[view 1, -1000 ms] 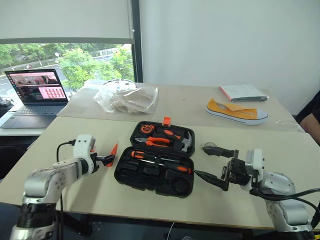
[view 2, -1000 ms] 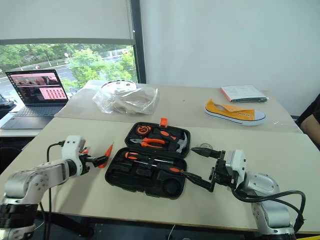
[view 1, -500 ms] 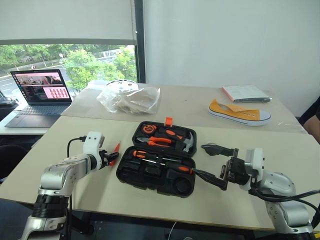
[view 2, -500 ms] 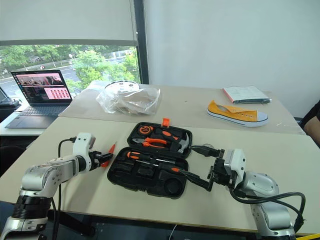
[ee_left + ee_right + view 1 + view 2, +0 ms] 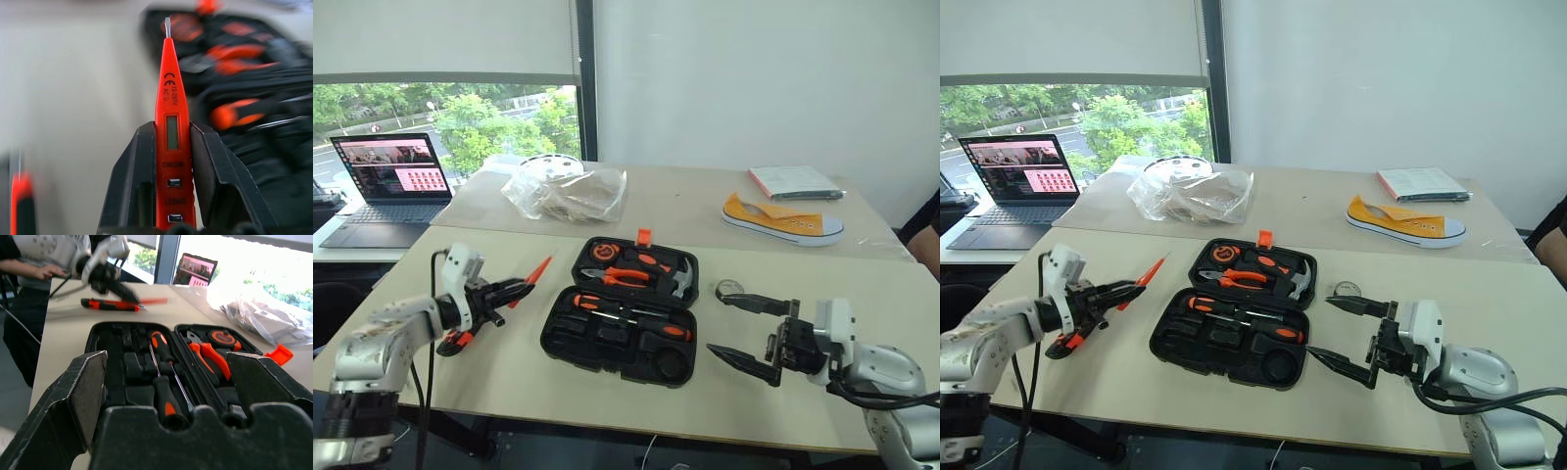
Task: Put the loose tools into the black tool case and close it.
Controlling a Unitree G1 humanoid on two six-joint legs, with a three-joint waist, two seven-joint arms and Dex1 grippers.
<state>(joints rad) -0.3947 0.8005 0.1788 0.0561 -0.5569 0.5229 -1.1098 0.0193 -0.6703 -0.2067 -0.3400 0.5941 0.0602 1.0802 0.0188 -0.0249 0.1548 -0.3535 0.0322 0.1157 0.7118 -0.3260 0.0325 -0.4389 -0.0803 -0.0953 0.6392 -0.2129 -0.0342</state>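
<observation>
The left gripper [image 5: 168, 215] is clamped on the small orange tester screwdriver [image 5: 169, 122]: its 2 black fingers [image 5: 132, 186] press the tester's flat sides, with the display window level with the fingertips and the metal blade pointing well past them. In the head views the tester [image 5: 537, 271] sticks out ahead of the left fingers, lifted off the table [image 5: 509, 362] and aimed toward the black tool case [image 5: 619, 323], which lies open just beyond the tip. Below and behind the left fingers, an orange-black utility knife [image 5: 450, 344] lies on the table.

The right gripper [image 5: 749, 333] hangs with its 2 fingers spread wide and nothing between them. The case sits directly ahead of these fingers; the nearer fingertip is just beside the case's front right corner, apart from it. A small round object [image 5: 728, 290] lies on the table next to the farther finger; what it is cannot be told.

In the case's near half, 2 orange-and-black-handled screwdrivers [image 5: 617, 313] lie in their recesses. The far half holds orange-handled pliers [image 5: 619, 278], a steel-headed hammer [image 5: 679, 278] and an orange tape measure [image 5: 603, 253]. The orange latch [image 5: 641, 237] stands at the far edge.
</observation>
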